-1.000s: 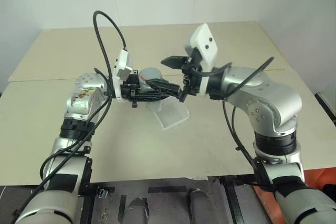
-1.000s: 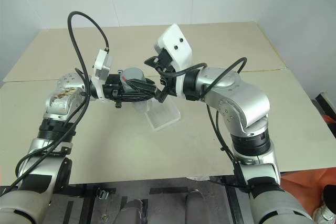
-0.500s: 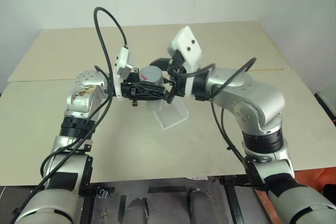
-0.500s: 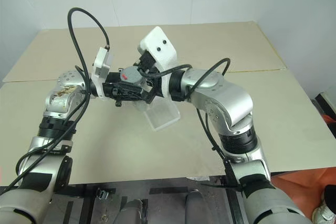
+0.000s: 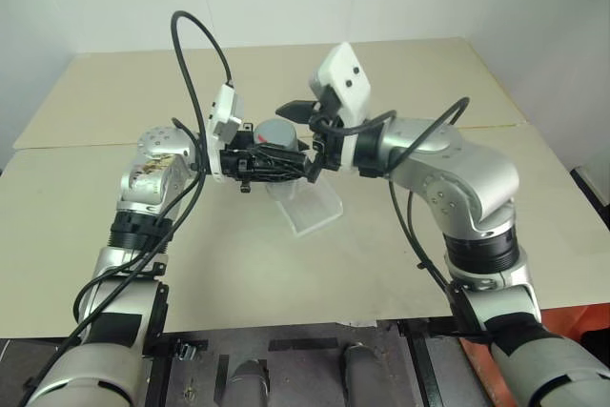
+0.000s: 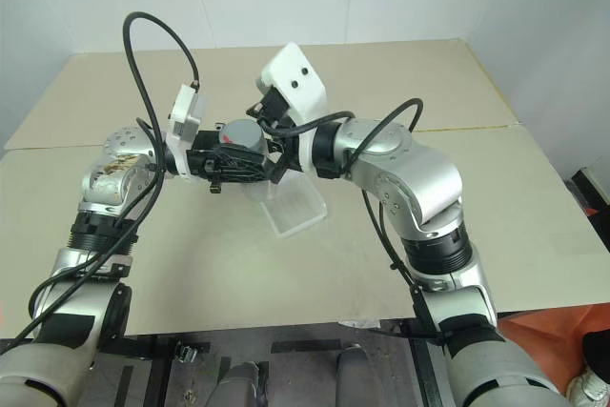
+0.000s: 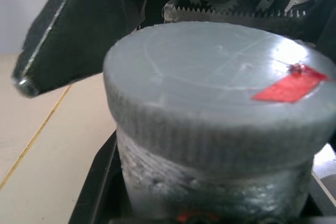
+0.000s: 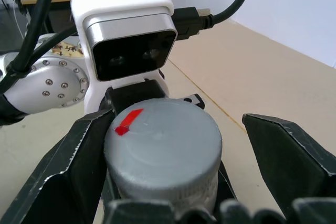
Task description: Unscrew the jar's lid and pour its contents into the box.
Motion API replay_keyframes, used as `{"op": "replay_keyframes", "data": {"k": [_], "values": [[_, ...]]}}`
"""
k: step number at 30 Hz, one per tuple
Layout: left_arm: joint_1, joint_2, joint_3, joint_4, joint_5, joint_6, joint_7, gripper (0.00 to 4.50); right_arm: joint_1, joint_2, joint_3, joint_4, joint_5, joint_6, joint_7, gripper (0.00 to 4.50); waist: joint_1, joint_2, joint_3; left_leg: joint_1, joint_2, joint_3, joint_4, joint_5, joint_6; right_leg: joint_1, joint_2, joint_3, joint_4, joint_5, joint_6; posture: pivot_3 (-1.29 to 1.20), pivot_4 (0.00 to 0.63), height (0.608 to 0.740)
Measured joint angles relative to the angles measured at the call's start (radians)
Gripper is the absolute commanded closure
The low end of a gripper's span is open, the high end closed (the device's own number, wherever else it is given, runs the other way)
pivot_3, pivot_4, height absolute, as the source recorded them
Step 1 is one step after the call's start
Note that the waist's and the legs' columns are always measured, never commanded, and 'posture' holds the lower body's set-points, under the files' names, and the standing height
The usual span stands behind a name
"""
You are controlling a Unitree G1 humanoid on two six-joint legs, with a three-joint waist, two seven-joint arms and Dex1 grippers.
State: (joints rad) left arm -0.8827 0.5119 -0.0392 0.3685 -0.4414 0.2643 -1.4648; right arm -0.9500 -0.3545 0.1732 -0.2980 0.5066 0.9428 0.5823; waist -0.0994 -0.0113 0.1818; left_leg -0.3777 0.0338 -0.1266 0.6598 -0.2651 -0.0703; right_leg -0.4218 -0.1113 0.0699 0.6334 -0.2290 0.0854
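Observation:
My left gripper [image 5: 284, 161] is shut on the jar [image 7: 210, 182] and holds it in the air above the box [image 5: 312, 207], a shallow translucent tray on the table. The grey lid [image 5: 275, 132] with its red mark [image 7: 289, 85] sits on the jar. My right gripper [image 8: 178, 156] is open and level with the lid. One black finger [image 8: 79, 166] is right beside the cap, the other finger [image 8: 286, 156] stands apart from it. The contents are hidden.
The beige table [image 5: 410, 73] spreads wide around both arms. A seam [image 5: 76, 145] crosses it at mid depth. A black cable [image 5: 195, 40] loops above my left wrist.
My right gripper has shifted a little left toward the jar; its fingers now stand on either side of the lid. The left gripper and the jar stayed still.

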Motion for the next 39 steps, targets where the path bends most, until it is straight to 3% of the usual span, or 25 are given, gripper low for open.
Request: {"op": "replay_keyframes", "data": {"k": [5,9,18,25,39], "values": [[0.019,0.039,0.017,-0.001,-0.002,0.004,0.0,2.54,0.028,-0.063,-0.008,-0.005,0.029,-0.008,0.026,0.06,0.0,0.0,0.0,0.0,0.0,0.0,0.0,0.0,0.0,0.0,0.0,0.0,0.0,0.0,0.0,0.0,0.15,0.74],[0.044,0.071,0.025,-0.027,-0.018,0.004,-0.033,2.54,0.033,-0.135,-0.137,0.051,0.0,-0.009,-0.02,0.06,0.01,0.0,0.0,-0.001,0.0,0.0,0.0,0.0,0.0,0.0,0.0,0.0,-0.001,0.0,0.0,0.0,0.15,0.74],[0.048,0.064,0.023,-0.044,-0.031,0.004,-0.031,2.54,0.073,-0.152,-0.158,0.018,0.029,-0.012,0.008,0.06,0.001,0.0,0.0,-0.001,0.0,0.0,0.0,0.0,0.001,0.0,0.0,0.0,-0.001,0.0,0.0,0.0,0.15,0.74],[0.027,0.016,0.014,-0.007,-0.028,0.0,-0.017,2.54,0.062,-0.118,-0.165,-0.11,0.146,0.03,0.02,0.06,0.002,0.0,0.0,-0.001,0.0,0.0,0.0,0.0,0.0,0.0,0.0,0.0,-0.001,0.0,0.0,0.0,0.15,0.74],[-0.009,-0.034,-0.002,0.021,-0.012,-0.006,-0.024,2.54,-0.016,0.001,0.006,0.005,0.043,-0.033,0.008,0.06,0.001,0.0,0.0,-0.001,0.0,0.0,0.0,0.0,0.0,0.0,0.0,0.0,-0.001,0.0,0.0,0.0,0.15,0.74]]}}
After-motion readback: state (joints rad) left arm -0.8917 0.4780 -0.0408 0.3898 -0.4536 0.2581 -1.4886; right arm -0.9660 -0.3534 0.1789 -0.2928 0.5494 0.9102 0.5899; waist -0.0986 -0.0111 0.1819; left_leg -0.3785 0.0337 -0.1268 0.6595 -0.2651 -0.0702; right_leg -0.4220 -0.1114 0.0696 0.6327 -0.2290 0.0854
